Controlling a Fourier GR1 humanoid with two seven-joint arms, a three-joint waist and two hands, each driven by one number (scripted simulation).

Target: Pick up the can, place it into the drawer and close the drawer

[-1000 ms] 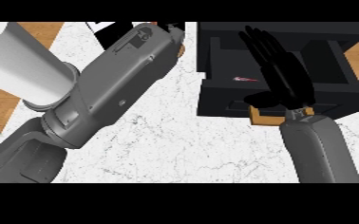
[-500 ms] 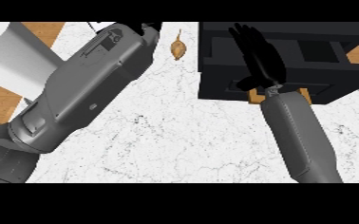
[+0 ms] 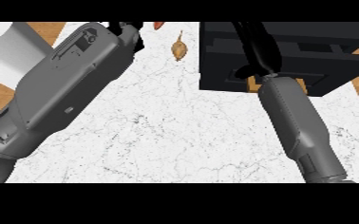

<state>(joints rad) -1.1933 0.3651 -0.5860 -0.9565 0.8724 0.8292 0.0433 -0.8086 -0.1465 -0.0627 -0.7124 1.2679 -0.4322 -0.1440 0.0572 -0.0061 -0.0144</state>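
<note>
Reaching up from the lower left, the left forearm [image 3: 67, 85] crosses the white marble counter [image 3: 175, 137] on a slant, and only a bit of the black left hand [image 3: 127, 30] shows at the top edge; how its fingers are set cannot be told. Just right of that hand, a small brown onion-like bulb [image 3: 179, 50] lies on the counter, with a sliver of something red [image 3: 159, 25] at the top edge above it. Further right sits the black drawer [image 3: 224, 71], its interior dark. The right hand [image 3: 261, 52] lies over the drawer's front part, fingers stretched straight toward the top edge and holding nothing, with the right forearm [image 3: 298, 123] running down to the lower right. The can is nowhere to be seen.
</note>
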